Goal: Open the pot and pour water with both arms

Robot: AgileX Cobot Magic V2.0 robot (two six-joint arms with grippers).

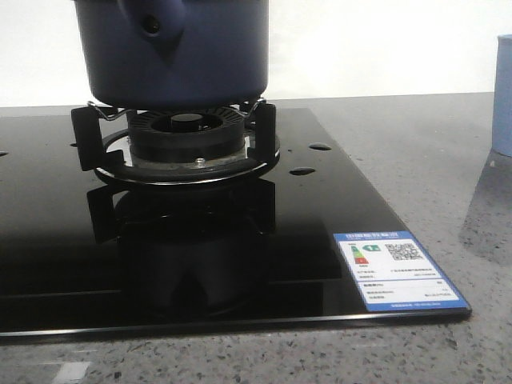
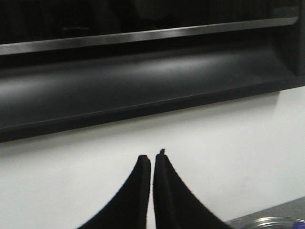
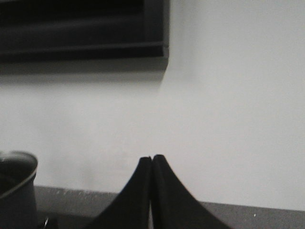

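The large round dark navy-blue pot [image 1: 178, 50] sits on the black burner grate [image 1: 176, 140] at the counter's [image 1: 416, 160] eleven o'clock, below both clenched, empty tools, left [image 2: 152, 157] and right [image 3: 151, 160], neither evidently nearer.

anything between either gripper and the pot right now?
Nothing visible. The pot sits on the burner stand. Left gripper and right gripper are both shut, facing the white wall. Only part of the pot shows at the edges of both wrist views.

Left gripper [image 2: 152, 160], right gripper [image 3: 151, 159]: seemingly closed, empty.
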